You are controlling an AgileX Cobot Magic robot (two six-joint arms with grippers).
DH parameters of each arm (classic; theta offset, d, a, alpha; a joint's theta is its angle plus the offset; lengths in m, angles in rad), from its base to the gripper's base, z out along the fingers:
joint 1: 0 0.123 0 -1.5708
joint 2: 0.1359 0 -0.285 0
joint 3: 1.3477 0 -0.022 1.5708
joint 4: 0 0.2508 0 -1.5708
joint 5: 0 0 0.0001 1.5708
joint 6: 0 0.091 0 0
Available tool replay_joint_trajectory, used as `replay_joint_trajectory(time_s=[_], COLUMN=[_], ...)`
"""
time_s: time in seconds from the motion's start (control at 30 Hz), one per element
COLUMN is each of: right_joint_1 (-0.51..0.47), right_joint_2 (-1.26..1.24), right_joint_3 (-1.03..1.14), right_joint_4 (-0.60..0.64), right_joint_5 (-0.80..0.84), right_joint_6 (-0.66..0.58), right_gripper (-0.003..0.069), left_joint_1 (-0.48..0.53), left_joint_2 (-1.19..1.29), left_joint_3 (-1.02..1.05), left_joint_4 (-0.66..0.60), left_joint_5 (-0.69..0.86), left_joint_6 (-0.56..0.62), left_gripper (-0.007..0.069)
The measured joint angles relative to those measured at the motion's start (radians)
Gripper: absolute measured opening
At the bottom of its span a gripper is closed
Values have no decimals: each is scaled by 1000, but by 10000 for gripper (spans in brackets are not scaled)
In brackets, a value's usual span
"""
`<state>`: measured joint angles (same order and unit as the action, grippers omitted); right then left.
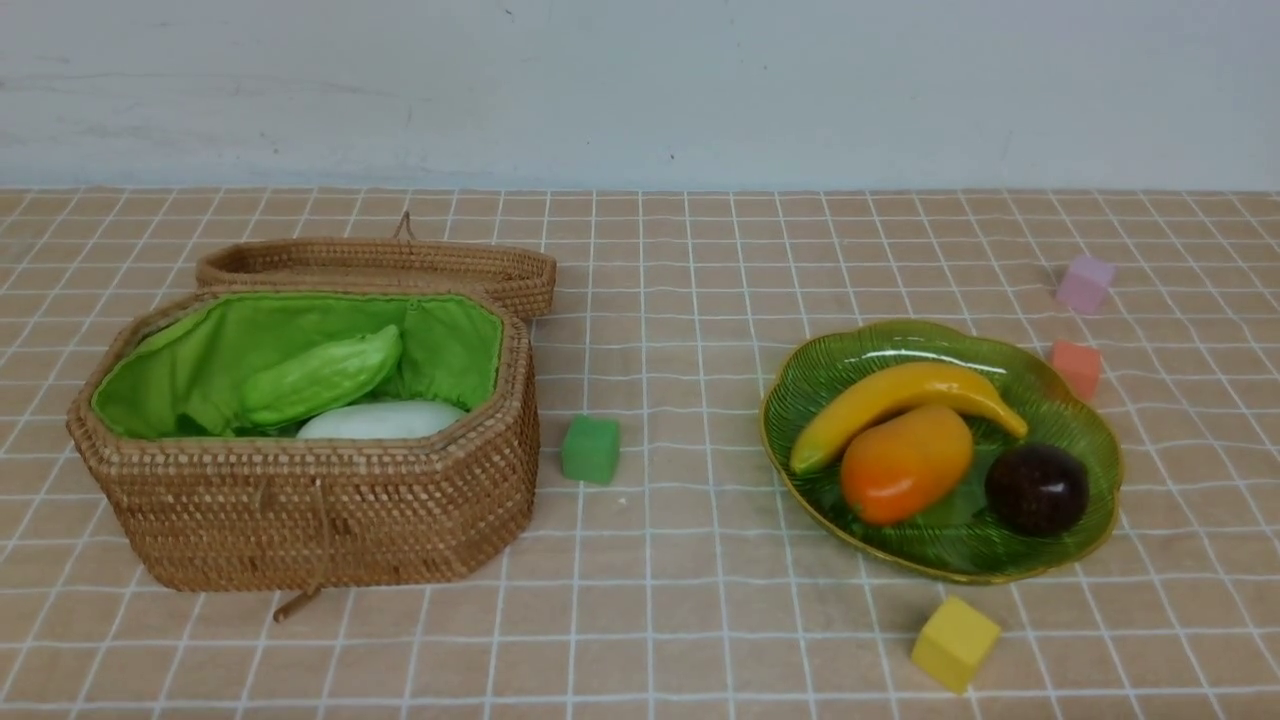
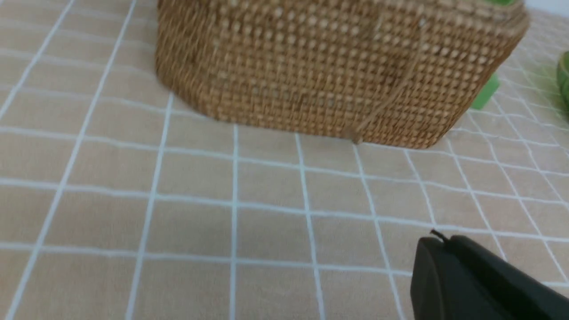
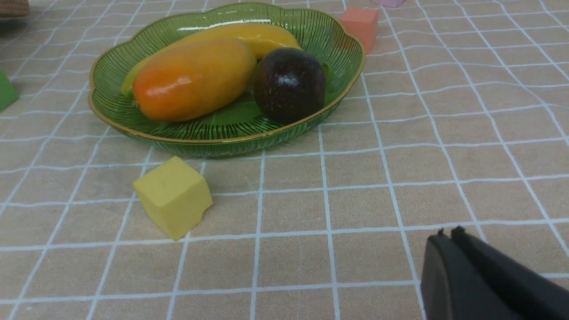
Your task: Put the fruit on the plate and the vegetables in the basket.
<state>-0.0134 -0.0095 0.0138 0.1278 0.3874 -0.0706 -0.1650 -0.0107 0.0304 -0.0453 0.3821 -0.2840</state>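
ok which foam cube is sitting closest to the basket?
The green cube, just off the basket's right end. The yellow, orange and pink cubes all lie around the plate.

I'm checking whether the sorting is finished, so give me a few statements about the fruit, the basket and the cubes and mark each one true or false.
1. The banana, mango and mangosteen all lie on the green plate. True.
2. The basket has its lid closed. False: the lid lies open behind it.
3. The ridged gourd sits in the basket. True.
4. The yellow cube rests on the plate. False: it sits on the tablecloth, nearer the robot.
5. The right gripper holds a fruit. False: it is shut and empty.
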Motion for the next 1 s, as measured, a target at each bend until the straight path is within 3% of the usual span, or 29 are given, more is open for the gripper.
replay_joint_trajectory(time_s=[1.0], right_joint_1=[0], right_joint_2=[0], right_joint_3=[0], right_joint_4=[-1], right_joint_5=[-1], right_joint_6=[0], right_gripper=[34], left_joint_1=[1], left_joint_2=[0], left_joint_3=[0], left_joint_4=[0], left_joint_5=[-3], left_joint_6=[-25], left_gripper=[-13])
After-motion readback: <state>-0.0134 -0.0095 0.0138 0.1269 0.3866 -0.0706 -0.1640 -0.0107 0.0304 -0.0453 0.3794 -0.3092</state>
